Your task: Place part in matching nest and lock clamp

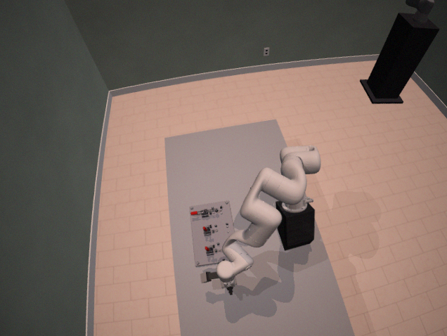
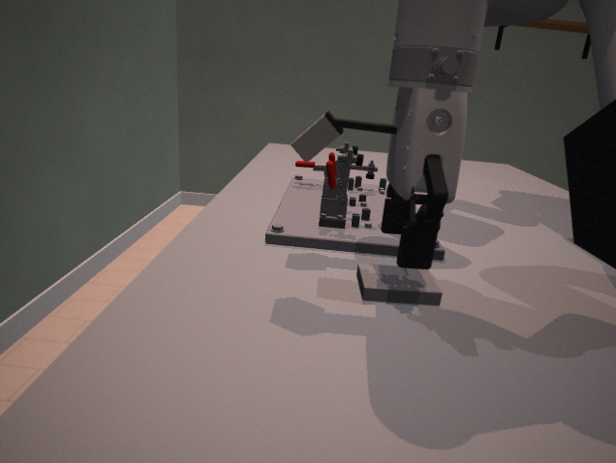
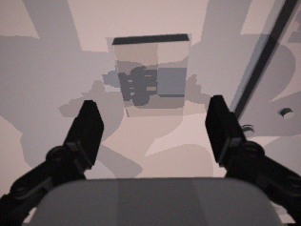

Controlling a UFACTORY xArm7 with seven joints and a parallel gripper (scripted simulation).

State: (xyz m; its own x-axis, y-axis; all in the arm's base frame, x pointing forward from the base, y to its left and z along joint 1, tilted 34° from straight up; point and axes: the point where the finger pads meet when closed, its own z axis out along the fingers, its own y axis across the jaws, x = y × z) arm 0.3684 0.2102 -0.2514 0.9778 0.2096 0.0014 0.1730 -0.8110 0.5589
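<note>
1. Wrist view: end effector (image 3: 153, 125) fingers spread wide, gripping nothing.
2. Grey rectangular part (image 3: 151, 75) lies flat on the worktop (image 3: 43, 75), directly below, between the fingers.
3. Fixture plate (image 3: 286, 101) sits right of them.

The gripper (image 2: 417, 248) hangs wide open and empty just above the flat grey part (image 2: 398, 284), its spread fingers flanking the part's sides with table (image 2: 199, 348) showing in both gaps; the fixture plate (image 2: 298, 233) edge runs close on one side; its upright red clamp handles (image 2: 330, 173) and blocks stand farther in, seemingly out of the fingers' way; bare table surrounds the part elsewhere.
</note>
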